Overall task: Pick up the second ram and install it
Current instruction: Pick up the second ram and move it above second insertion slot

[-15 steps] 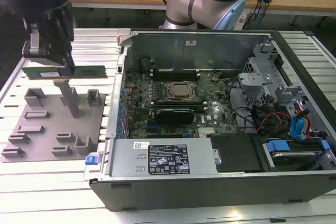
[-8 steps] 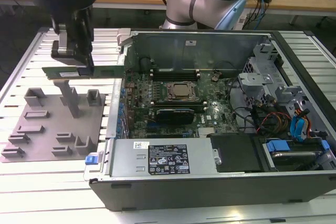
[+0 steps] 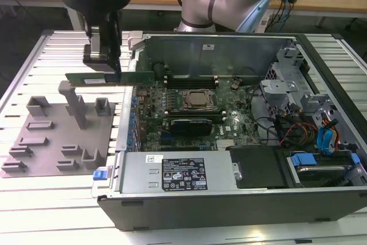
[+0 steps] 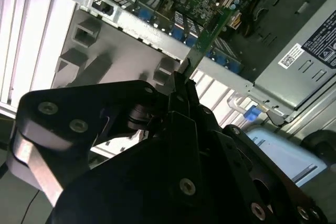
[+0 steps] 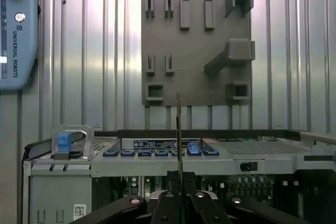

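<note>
exterior view: a grey tray [image 3: 34,142] lies at the left. above its far side the gripper [image 3: 104,68] has its jaws closed on the ram [image 3: 137,77]. the stick is held level and touches nothing else, and its right end reaches over the case wall [image 3: 127,116]. the motherboard [image 3: 229,124] lies further right, beyond that wall. i judge the pinch near the middle but thin, so the stick could tilt, clip the wall going in, or meet the motherboard skewed.
</note>
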`<move>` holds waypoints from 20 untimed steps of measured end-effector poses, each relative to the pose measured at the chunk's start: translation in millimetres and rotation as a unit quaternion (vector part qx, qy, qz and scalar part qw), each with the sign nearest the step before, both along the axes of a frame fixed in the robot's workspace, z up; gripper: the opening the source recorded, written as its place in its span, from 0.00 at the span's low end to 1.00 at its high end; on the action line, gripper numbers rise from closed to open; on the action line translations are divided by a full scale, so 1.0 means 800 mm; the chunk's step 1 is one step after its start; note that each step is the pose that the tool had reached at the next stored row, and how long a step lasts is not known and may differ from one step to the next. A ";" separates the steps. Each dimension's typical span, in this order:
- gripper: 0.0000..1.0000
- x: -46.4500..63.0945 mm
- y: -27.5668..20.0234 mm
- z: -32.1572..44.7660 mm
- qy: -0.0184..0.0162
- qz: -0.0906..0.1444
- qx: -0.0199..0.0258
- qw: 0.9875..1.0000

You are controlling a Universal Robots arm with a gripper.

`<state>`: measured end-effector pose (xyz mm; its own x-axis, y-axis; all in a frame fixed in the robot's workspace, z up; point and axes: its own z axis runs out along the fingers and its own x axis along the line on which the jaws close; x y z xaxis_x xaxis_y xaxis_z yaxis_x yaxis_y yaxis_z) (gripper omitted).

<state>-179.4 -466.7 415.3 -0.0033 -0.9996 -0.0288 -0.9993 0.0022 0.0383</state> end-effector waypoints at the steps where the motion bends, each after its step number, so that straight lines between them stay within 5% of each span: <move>1: 0.11 0.008 0.0000 0.0000 0.000 0.000 0.000 1.000; 20: 0.11 0.089 0.0003 0.0000 0.002 0.000 0.000 1.000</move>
<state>-108.0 -466.4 415.2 -0.0034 -0.9996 -0.0289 -0.9991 0.0022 0.0420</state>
